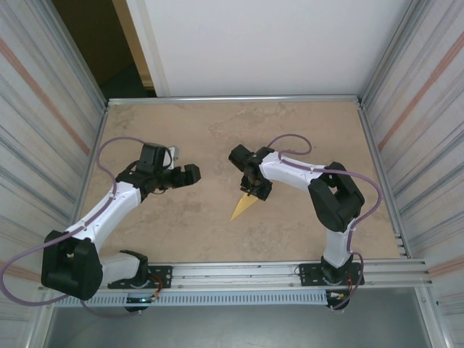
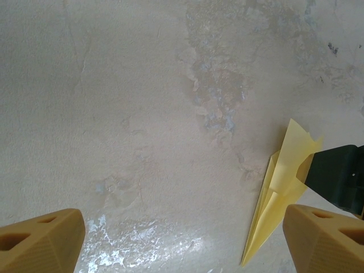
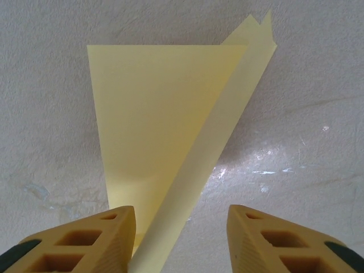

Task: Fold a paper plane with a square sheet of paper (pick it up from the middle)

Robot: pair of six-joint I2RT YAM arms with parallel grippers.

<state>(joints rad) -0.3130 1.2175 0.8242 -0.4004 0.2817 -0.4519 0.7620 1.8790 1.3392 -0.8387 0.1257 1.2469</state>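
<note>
Right fingers (image 3: 85,242) apart, astride paper plane (image 3: 159,114); flap raised.

Matt pale-yellow paper plane (image 3: 165,131), smooth.

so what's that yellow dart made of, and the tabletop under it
The paper plane looks like thin matte paper: pale yellow, sharp creases, a flap lifting and casting a shadow. The table seems a hard, mottled beige sheet, perhaps laminate or stone-look; glossy glints suggest a slight sheen.

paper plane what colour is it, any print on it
Pale yellow, plain, with no print. The paper plane shows best in the right wrist view.
</note>
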